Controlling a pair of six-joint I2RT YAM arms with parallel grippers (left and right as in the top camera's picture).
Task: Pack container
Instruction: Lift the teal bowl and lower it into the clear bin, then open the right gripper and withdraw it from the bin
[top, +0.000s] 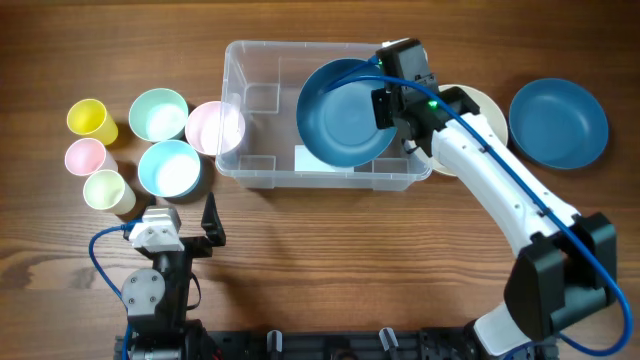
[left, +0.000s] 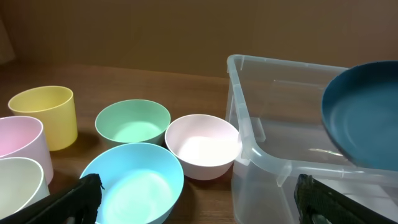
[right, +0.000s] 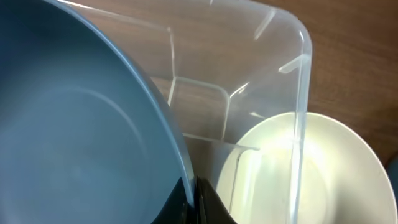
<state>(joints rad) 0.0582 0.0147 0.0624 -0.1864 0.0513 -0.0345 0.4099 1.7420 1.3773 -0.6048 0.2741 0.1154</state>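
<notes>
Blue bowl (right: 74, 124), rim pinched in right claw (top: 385, 105), tilted over container (top: 255, 90); nothing inside yet. Left claw (left: 199, 202) spread, idle. Cups (top: 90, 120), bowls (top: 168, 168) on bench (top: 350, 260) unpacked.

I record one piece of furniture: a wooden table (top: 330, 250), which fills the overhead view from edge to edge. Its top is mid-brown with darker streaks, and the grain runs left to right. From the left wrist camera I see the table end at a far edge. Behind it stands a plain, flat tan-brown backdrop (left: 143, 31); I cannot tell whether it is wall or board. At the far left of that view a pale strip (left: 5, 37) cuts in, too little of it showing to identify. The light is even and diffuse, and shadows on the wood are soft and short.
</notes>
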